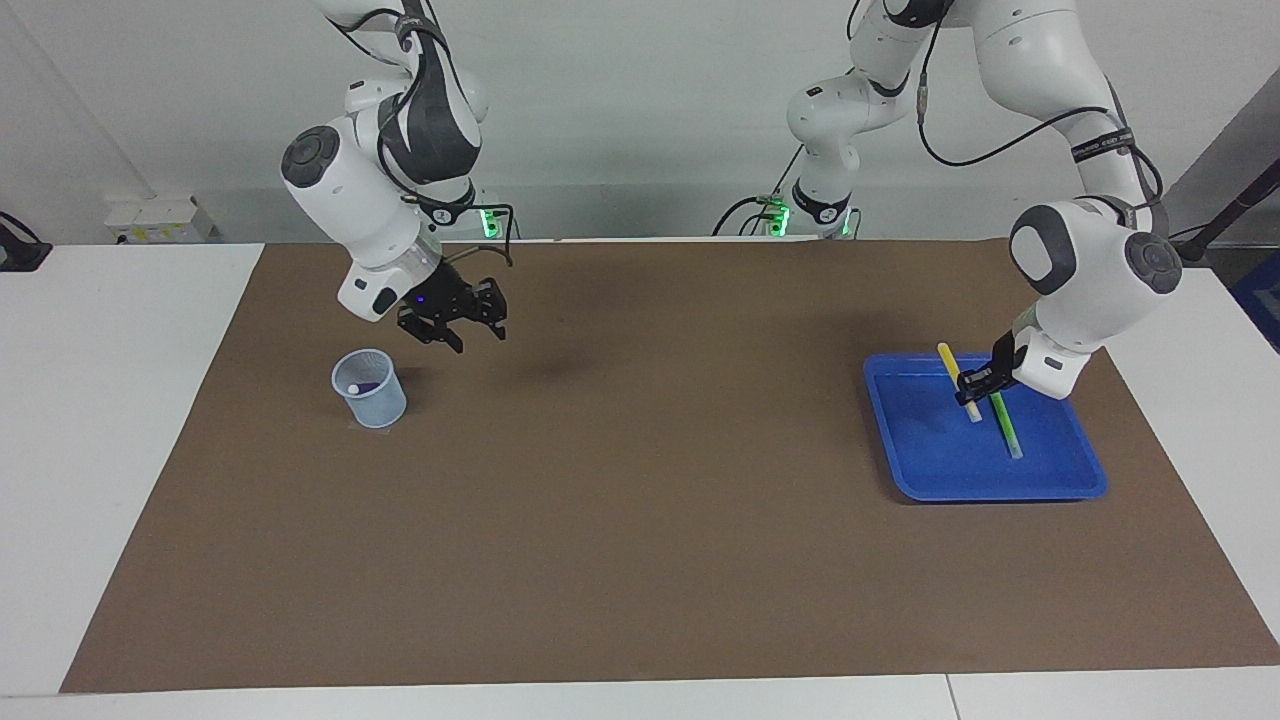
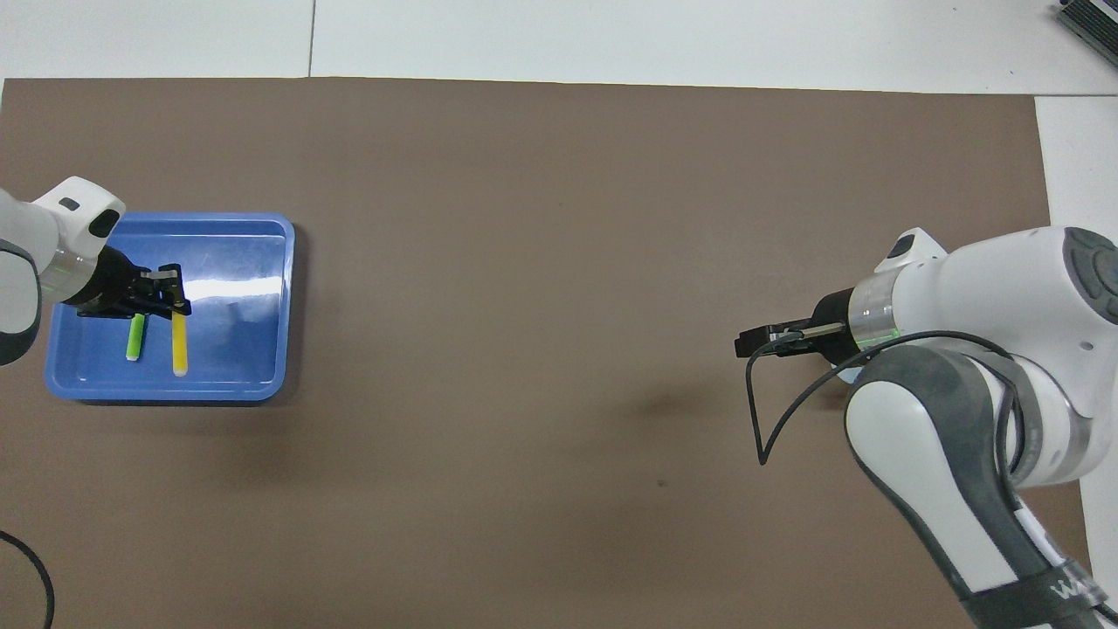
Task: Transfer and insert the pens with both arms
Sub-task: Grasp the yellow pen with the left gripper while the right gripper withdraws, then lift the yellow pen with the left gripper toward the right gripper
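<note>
My left gripper (image 1: 972, 388) (image 2: 173, 293) is shut on the yellow pen (image 1: 948, 361) (image 2: 179, 345), which hangs tilted just above the blue tray (image 1: 920, 470) (image 2: 262, 262). The green pen (image 1: 1005, 428) (image 2: 136, 337) lies in the tray beside it. The purple pen (image 1: 366, 386) stands in the pale blue cup (image 1: 372, 400) at the right arm's end. My right gripper (image 1: 462, 325) (image 2: 756, 341) hovers open and empty over the mat beside the cup, toward the middle. In the overhead view the right arm hides the cup.
A brown mat (image 1: 640, 520) covers most of the white table. Two small white arms with green-lit bases (image 1: 800, 215) stand at the robots' edge. A black cable loop (image 2: 769, 419) hangs from the right wrist.
</note>
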Controlling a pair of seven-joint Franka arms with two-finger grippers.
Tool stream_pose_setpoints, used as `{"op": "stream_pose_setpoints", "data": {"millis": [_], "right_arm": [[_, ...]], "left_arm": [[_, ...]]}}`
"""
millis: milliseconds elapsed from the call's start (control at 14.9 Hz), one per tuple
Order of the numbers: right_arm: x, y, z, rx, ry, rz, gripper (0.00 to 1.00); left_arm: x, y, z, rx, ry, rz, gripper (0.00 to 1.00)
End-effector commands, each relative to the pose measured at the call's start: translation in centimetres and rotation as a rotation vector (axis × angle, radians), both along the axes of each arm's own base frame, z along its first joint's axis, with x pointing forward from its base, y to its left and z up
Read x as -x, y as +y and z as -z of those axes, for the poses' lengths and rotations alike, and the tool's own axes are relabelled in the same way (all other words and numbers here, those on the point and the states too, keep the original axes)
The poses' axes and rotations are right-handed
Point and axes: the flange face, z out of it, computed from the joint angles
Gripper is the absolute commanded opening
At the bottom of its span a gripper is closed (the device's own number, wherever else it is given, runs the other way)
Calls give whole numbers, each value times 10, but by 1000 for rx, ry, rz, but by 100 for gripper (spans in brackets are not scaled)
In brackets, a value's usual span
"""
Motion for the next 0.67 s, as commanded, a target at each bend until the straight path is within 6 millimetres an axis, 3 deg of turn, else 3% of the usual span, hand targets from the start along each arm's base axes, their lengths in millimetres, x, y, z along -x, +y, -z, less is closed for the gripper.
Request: {"op": "stream_pose_setpoints", "data": {"millis": [0, 336, 470, 604], "right_arm": [[1, 4, -6, -48, -15, 42, 76], [-2, 33, -14, -236, 0, 180, 79], [1, 64, -21, -287, 1, 224, 79], [1, 112, -37, -308, 8, 282, 82]], "left_arm": [[12, -15, -28, 80, 43, -207, 0], [15, -63, -63, 190, 102, -559, 0], [15, -76, -75, 248, 130, -668, 0], [17, -85, -83, 312, 169, -774, 0]]}}
